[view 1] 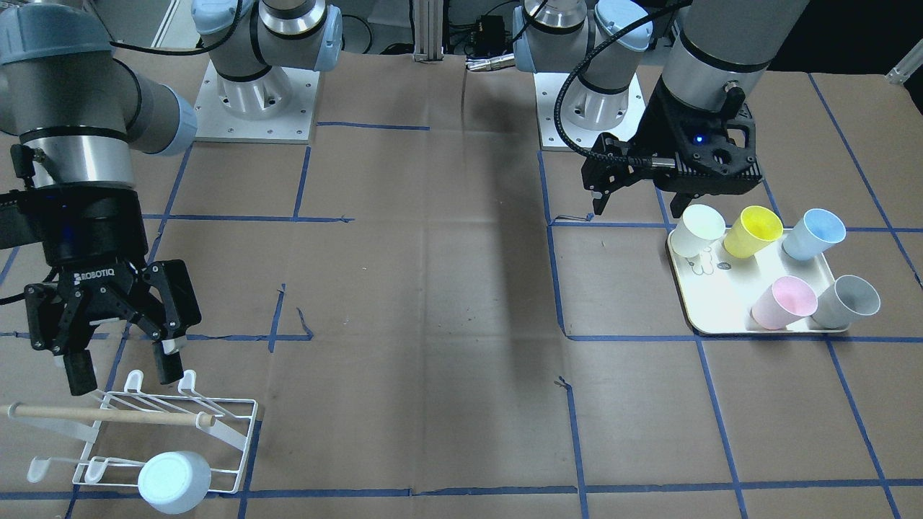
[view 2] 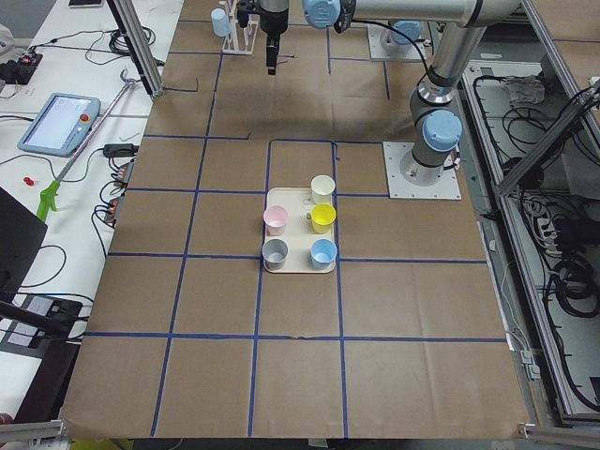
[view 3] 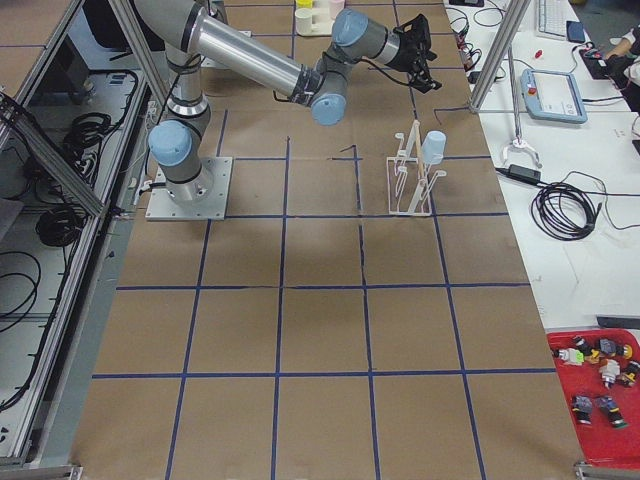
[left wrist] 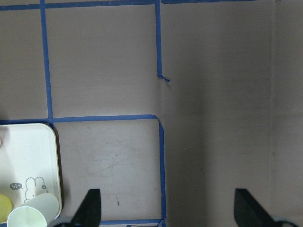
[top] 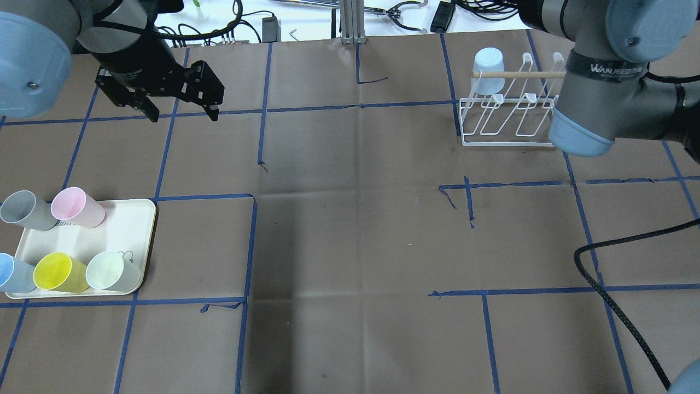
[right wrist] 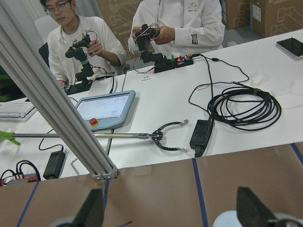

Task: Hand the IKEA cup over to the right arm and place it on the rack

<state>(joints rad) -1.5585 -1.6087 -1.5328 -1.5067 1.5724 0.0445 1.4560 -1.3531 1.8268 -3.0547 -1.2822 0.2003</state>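
Blue cup (view 1: 174,481) inverted on rack (view 1: 108,414); right tool (view 1: 124,371) apart, empty; left tool (top: 182,113) likewise.

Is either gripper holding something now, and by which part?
Nothing is held. The left gripper and the right gripper are both open and empty.

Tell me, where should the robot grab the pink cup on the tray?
Probably by its rim, from above: the pink cup stands upright with its mouth open, so its thin wall can be pinched there. Pick the side away from the grey cup, which stands close beside it.
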